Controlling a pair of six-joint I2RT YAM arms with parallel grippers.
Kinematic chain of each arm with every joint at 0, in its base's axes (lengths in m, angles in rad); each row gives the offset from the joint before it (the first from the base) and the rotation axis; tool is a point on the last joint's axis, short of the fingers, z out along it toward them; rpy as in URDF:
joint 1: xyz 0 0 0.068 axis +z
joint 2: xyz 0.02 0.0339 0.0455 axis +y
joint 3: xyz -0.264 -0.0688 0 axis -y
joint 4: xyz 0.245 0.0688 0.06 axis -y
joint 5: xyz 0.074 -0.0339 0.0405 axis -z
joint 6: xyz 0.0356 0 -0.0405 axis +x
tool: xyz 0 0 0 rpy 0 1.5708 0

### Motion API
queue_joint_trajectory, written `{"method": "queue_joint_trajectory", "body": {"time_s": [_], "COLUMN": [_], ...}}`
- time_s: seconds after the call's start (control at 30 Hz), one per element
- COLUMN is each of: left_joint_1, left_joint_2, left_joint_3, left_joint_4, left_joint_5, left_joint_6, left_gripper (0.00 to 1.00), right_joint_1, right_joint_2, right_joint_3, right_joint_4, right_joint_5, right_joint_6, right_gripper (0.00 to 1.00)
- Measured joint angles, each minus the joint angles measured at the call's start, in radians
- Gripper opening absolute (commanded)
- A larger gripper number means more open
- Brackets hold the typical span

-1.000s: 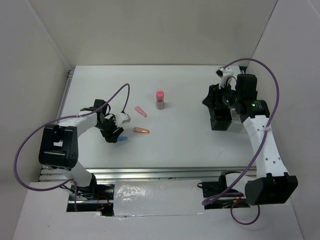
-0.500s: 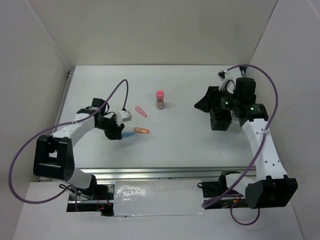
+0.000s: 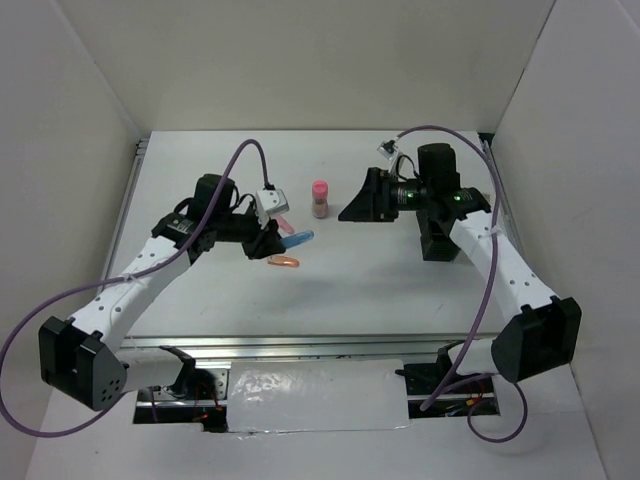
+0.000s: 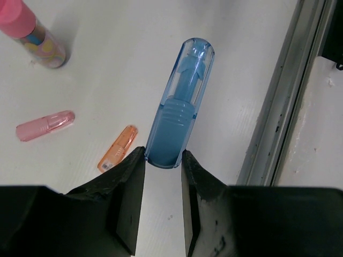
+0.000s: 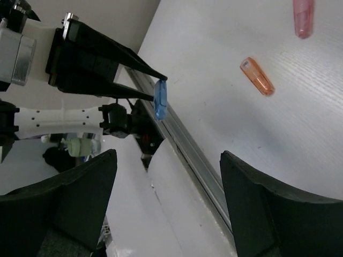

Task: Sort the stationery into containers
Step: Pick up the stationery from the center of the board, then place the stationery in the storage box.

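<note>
- The left gripper (image 4: 162, 156) is clamped on the blue cap (image 4: 179, 101) at its open end, so the rounded tip juts forward past the fingertips. I judge that this pinch leaves most of the piece free for dropping into a container. The cap hangs above the table (image 3: 180, 300), touching nothing else.
- The orange cap (image 4: 118, 148) lies flat on the table just beside the held piece in the wrist view. The pink cap (image 4: 45, 126) lies near it but apart. Both are loose and not yet sorted.
- The pink-capped cylinder (image 3: 320, 198) stands upright between the two grippers, nearer the right one.
- The right gripper (image 3: 352, 208) has its jaws spread wide with nothing in them, and it points toward the left arm. Whether it is meant to take the blue cap or to reach for the cylinder, I cannot tell.
- The black mesh pen cup (image 3: 441, 240) stands at the right under the right arm — well apart from the blue cap, so the cap would need a long carry across. I cannot find the tray.
</note>
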Motion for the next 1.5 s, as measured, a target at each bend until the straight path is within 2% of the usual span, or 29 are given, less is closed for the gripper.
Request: {"method": "queue_joint_trajectory", "body": {"time_s": [0.33,0.63,0.7,0.77,0.8,0.87,0.93,1.1,1.13,1.17,1.2,1.27,1.4,1.5], "left_joint_1": [-0.117,-0.142,-0.142,-0.144,-0.145,-0.148,-0.154,-0.165,-0.166,-0.167,-0.167,-0.167,-0.167,-0.153], "left_joint_2": [0.006,0.021,0.021,0.021,0.021,0.021,0.021,0.021,0.021,0.021,0.021,0.021,0.021,0.019], "left_joint_3": [0.031,0.071,0.087,0.098,0.101,0.101,0.101,0.101,0.101,0.101,0.103,0.105,0.105,0.105], "left_joint_4": [-0.001,-0.002,-0.001,-0.001,-0.002,-0.002,-0.002,-0.002,-0.002,-0.002,-0.002,0.000,-0.005,-0.005], "left_joint_5": [-0.068,-0.101,-0.107,-0.110,-0.111,-0.112,-0.113,-0.115,-0.118,-0.120,-0.124,-0.133,-0.170,-0.189], "left_joint_6": [-0.054,-0.058,-0.057,-0.057,-0.057,-0.056,-0.056,-0.053,-0.053,-0.053,-0.053,-0.051,-0.063,-0.078], "left_gripper": [0.17,0.17,0.17,0.16,0.16,0.16,0.16,0.16,0.18,0.25,0.37,0.99,0.99,0.99], "right_joint_1": [0.096,0.194,0.194,0.194,0.194,0.194,0.194,0.194,0.194,0.194,0.194,0.192,0.183,0.122], "right_joint_2": [0.060,0.090,0.103,0.118,0.126,0.140,0.151,0.163,0.163,0.163,0.163,0.163,0.157,0.125], "right_joint_3": [-0.003,-0.004,-0.004,-0.004,-0.004,-0.004,-0.004,-0.003,-0.002,-0.002,-0.002,0.000,0.034,0.043], "right_joint_4": [0.047,0.058,0.061,0.069,0.074,0.083,0.087,0.095,0.095,0.095,0.089,0.082,0.037,-0.029], "right_joint_5": [-0.054,-0.086,-0.089,-0.098,-0.103,-0.110,-0.115,-0.135,-0.137,-0.134,-0.128,-0.119,-0.098,-0.065], "right_joint_6": [0.030,0.022,0.023,0.026,0.028,0.030,0.032,0.037,0.039,0.032,0.033,0.026,-0.043,-0.125], "right_gripper": [0.87,0.88,0.85,0.78,0.71,0.63,0.57,0.26,0.12,0.03,0.00,0.00,0.00,0.00]}}
